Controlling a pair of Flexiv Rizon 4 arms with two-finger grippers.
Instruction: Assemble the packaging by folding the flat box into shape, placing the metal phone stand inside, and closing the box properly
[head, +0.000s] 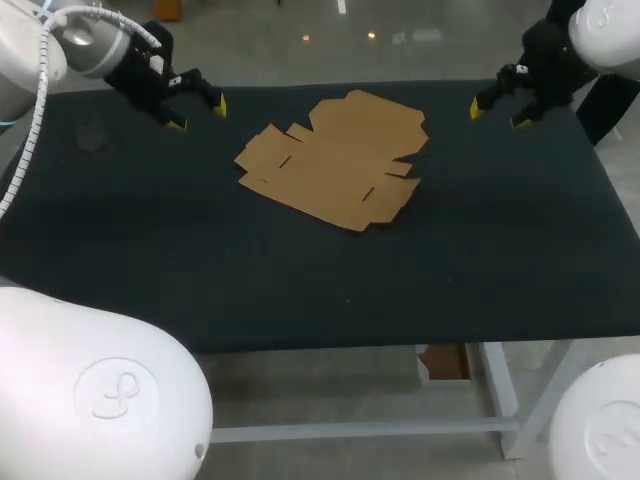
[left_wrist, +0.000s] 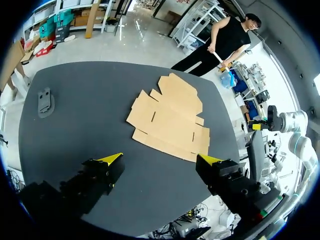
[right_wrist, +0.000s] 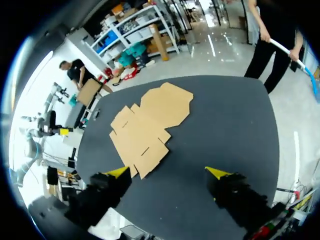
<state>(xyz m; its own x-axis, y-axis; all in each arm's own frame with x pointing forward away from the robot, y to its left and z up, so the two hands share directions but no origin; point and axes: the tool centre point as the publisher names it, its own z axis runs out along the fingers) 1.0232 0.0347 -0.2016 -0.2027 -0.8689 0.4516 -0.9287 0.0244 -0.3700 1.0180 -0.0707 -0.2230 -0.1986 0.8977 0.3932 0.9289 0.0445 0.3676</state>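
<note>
Box (head: 335, 160) lies flat and unfolded on your table (head: 300, 290), every flap spread, with nothing touching it. Well to the left of the box, the stand (left_wrist: 45, 101) lies on the cloth by itself. Your left gripper (head: 197, 114) hangs off the box's left side, between stand and box, jaws wide and holding nothing. Your right gripper (head: 497, 115) hangs off the box's right side, apart from it, jaws also wide and holding nothing.

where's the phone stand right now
In the head view the phone stand lies on the left side of the table toward its far edge, left of the left tool and well apart from the flat box.
</note>
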